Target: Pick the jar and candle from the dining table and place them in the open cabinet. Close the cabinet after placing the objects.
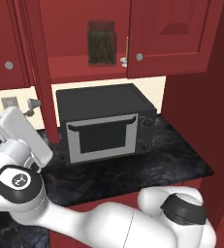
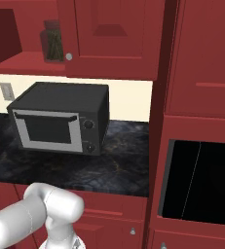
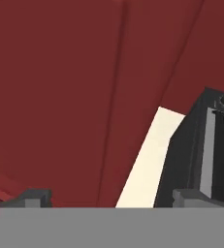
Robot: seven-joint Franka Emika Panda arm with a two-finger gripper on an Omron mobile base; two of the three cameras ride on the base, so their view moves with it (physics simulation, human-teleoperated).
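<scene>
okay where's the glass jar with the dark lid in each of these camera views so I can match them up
Left base view: the jar stands top centre, on the open cabinet shelf.
Right base view: the jar is upper left, on that same shelf.
Hand view: I can't find it there.
Shared landmark: the black microwave on the counter under the jar.

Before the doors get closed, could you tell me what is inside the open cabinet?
The jar of dark sticks stands on the cabinet's red shelf. Beside it, something small and white peeks out past the closed door's edge; the door covers the rest, so I cannot name it.
</scene>
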